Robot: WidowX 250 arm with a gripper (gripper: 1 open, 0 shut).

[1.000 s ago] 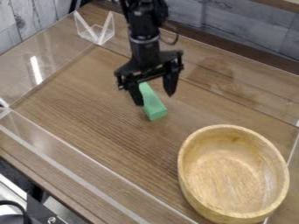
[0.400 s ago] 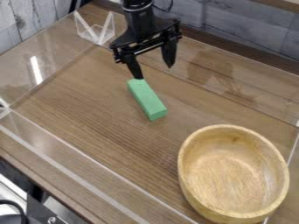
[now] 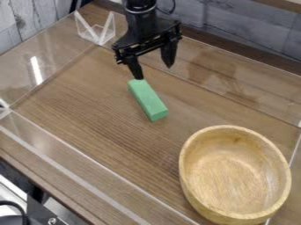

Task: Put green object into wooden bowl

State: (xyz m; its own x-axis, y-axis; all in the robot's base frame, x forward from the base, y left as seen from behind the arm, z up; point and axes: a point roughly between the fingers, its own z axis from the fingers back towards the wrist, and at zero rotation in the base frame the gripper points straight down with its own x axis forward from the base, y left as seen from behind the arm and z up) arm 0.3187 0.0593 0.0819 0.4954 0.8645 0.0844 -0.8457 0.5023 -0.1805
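Observation:
The green object (image 3: 148, 98) is a flat bright green bar lying on the wooden tabletop near the middle, its long side running from upper left to lower right. My black gripper (image 3: 150, 60) hangs above its far end, pointing down, jaws open and holding nothing. No clear gap shows between the left fingertip and the bar. The wooden bowl (image 3: 235, 173) sits at the lower right, light tan, round and shallow, with nothing inside it.
Clear acrylic walls (image 3: 70, 154) fence the tabletop along the left and near sides. A small clear stand (image 3: 91, 29) sits at the back left, close behind the arm.
The gripper rose off the green object, from straddling it to hanging open above its far end. The bar stayed lying on the table. Over the last half second nothing moved.

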